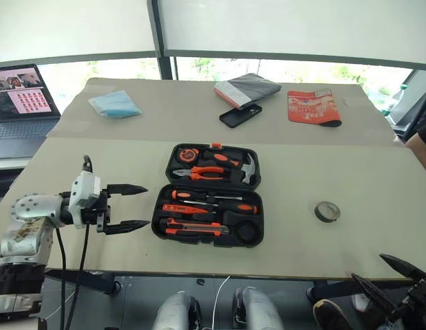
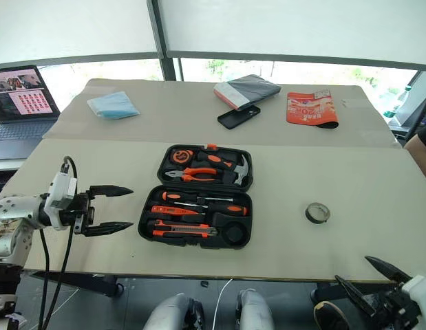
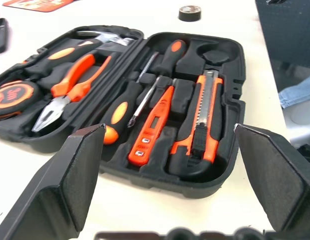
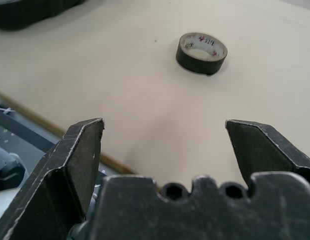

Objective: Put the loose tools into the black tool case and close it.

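The black tool case (image 1: 160, 206) lies open flat in the middle of the table. Its near half holds two orange-and-black screwdrivers (image 1: 223, 201), a slim orange screwdriver (image 3: 152, 125) and the utility knife (image 3: 205, 115). Pliers, a hammer and a tape measure sit in the far half. A small black tape roll (image 1: 327, 211) lies loose on the table to the right of the case. My left gripper (image 1: 146, 205) hovers just left of the case, open and empty, pointing at it. My right gripper (image 1: 366, 266) is open and empty off the table's front right edge, facing the tape roll (image 4: 201, 52).
A black phone (image 1: 240, 115), a grey-and-white pouch (image 1: 247, 89), an orange packet (image 1: 313, 107) and a blue pack (image 1: 115, 103) lie on the far table. A laptop (image 1: 20, 103) stands at the far left. A person's arm (image 1: 422, 144) shows at the right edge.
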